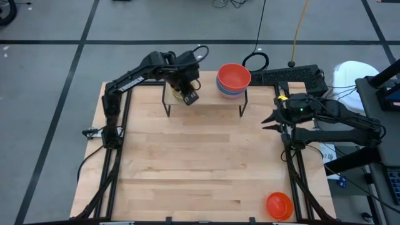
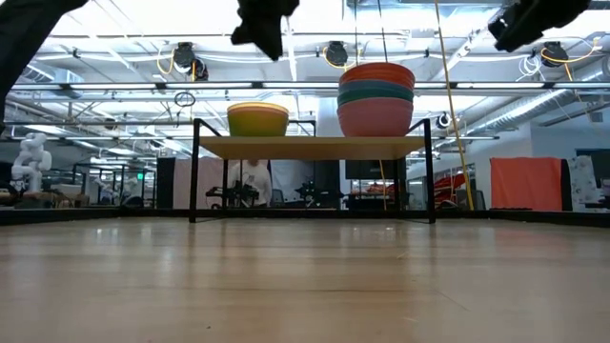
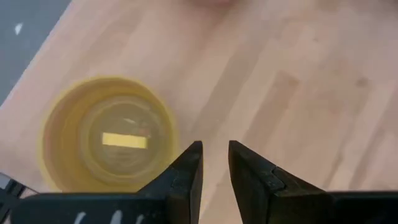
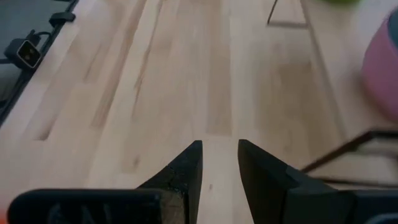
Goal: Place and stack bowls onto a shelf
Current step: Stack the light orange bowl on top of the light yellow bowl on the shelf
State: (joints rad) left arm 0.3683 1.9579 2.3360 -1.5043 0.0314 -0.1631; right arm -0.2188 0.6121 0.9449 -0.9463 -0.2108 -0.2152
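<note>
Bowls (image 2: 376, 99) on shelf (image 2: 313, 146)

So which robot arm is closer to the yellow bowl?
The left. Its gripper hangs right above the yellow bowl on the shelf, empty. The right gripper is far off, beside the shelf's other end.

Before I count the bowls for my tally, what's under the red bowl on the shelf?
Under the red bowl sit a teal bowl and a pink bowl, stacked on the shelf. Any bowls nested inside are hidden.

Bowls (image 2: 376, 99) stacked on shelf (image 2: 315, 147)
</note>
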